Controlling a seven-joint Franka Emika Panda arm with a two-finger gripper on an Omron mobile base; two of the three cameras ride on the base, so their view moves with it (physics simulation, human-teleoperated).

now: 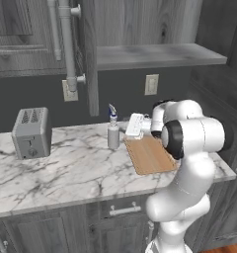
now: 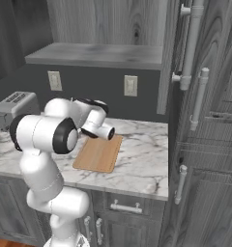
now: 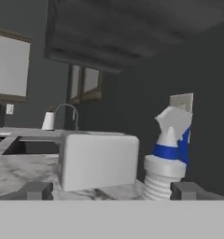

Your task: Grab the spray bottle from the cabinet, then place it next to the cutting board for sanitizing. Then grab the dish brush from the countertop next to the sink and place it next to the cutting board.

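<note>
Bottle point(image 1: 113, 132) standing mid-frame beside board point(image 1: 151, 154); hand point(image 3: 111, 190) open, holding nothing. Brush remaining.

One spray bottle point(image 1: 113, 132) stands at centre frame in the left base view. One cutting board point(image 1: 150, 154) lies to its right. One toaster point(image 1: 31, 132) sits at middle left. Two wall outlets point(image 1: 151, 84) are on the backsplash. One marble countertop point(image 1: 66, 173) spans the lower half. One faucet point(image 3: 67, 114) appears at the hand view's middle left.
</note>
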